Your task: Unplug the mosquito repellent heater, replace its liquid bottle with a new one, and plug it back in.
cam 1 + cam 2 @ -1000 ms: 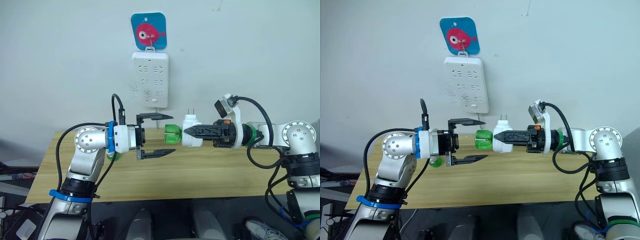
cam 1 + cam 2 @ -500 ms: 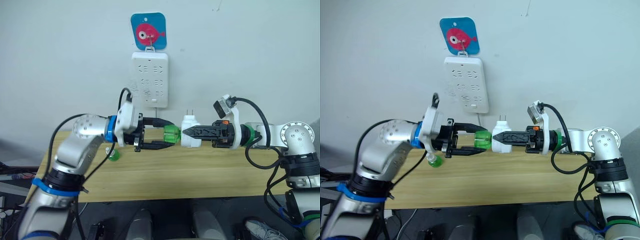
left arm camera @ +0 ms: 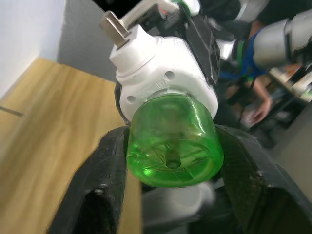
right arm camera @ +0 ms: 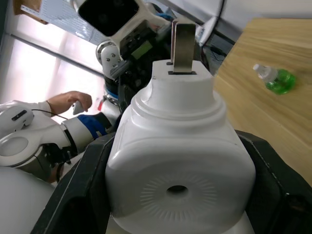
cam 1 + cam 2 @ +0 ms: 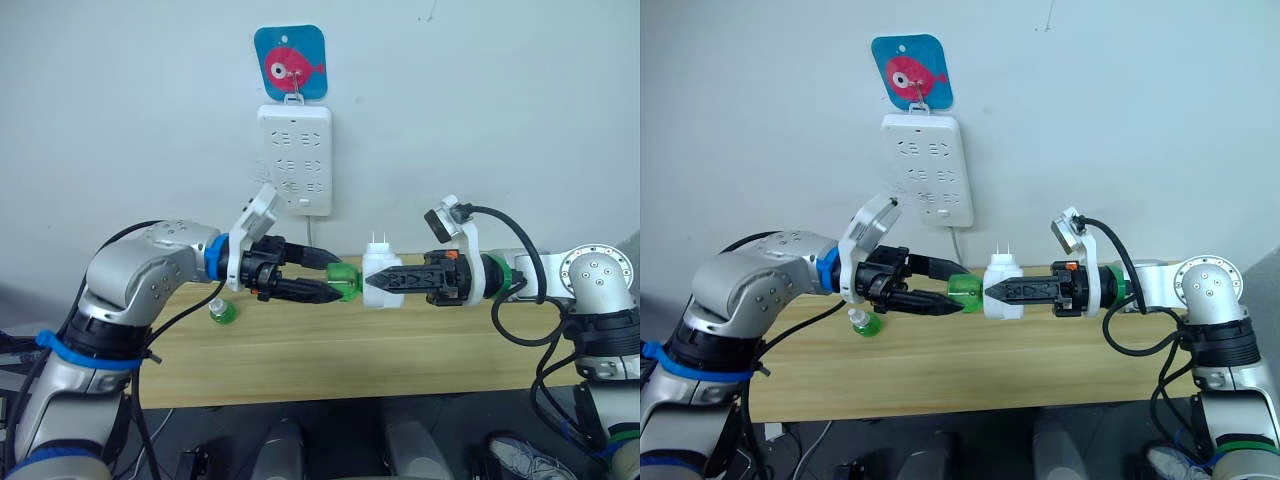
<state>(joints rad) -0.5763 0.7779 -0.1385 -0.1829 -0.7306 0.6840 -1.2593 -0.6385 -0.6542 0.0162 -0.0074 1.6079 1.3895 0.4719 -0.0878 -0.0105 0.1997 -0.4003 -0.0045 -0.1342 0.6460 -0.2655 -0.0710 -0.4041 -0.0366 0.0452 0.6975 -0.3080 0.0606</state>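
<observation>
- Mosquito repellent heater (image 5: 379, 280) hangs in the air above the wooden table (image 5: 400, 345), between my two arms, its two metal prongs (image 5: 378, 241) pointing up.
- My right gripper (image 5: 392, 282) clamps the heater's white body from the right side, one black finger on each flank; in the right wrist view the round vented face (image 4: 177, 189) looks back at the camera.
- Its liquid bottle (image 5: 343, 280), translucent green, sticks out of the heater sideways toward my left arm and is still seated in the white body.
- My left gripper (image 5: 330, 279) is closed narrowly on that bottle; the left wrist view shows my black fingers (image 3: 105, 168) pressed against both sides of the green bottle (image 3: 173, 141).
- The new one (image 5: 221, 311), green with a white pointed cap, stands upright on the table, below my left forearm and well apart from the heater.
- A white power strip (image 5: 295, 146) hangs on the wall behind, under a blue card with a pink fish (image 5: 291, 63).
- A person's hand (image 4: 73, 101) appears in the background of the right wrist view.
</observation>
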